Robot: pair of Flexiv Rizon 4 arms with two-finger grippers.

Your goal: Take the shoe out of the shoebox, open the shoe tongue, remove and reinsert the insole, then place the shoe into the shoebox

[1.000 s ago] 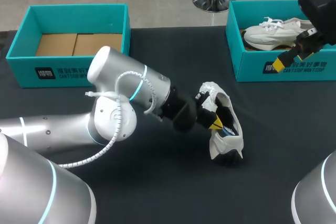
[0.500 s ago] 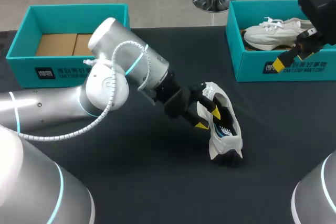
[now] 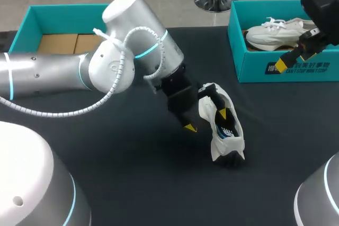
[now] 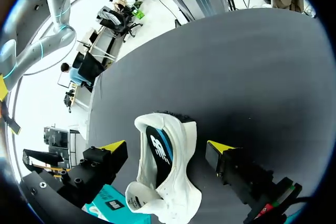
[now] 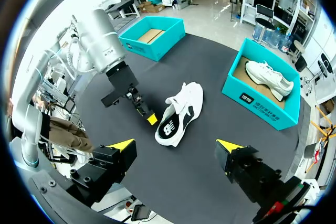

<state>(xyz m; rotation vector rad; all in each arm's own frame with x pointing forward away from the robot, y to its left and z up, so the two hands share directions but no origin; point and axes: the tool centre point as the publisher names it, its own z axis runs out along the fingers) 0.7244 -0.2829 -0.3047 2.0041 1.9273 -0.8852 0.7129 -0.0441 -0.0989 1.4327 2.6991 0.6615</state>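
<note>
My left claw (image 4: 167,148) stands wide and holds nothing. The white shoe (image 4: 170,184) stands upright on the black table (image 3: 132,183), directly between the two yellow tips; the left wrist view shows table on either side of it, so neither finger grips it. Its opening faces the claw, and the dark lining is visible inside. My right claw (image 5: 175,145) is likewise wide and empty, hanging high, with the shoe well ahead of it. Beside that claw is the teal shoebox (image 3: 254,70), which holds a second white shoe (image 3: 275,33). A second teal box (image 3: 26,75), floored with cardboard, sits well behind my left arm.
</note>
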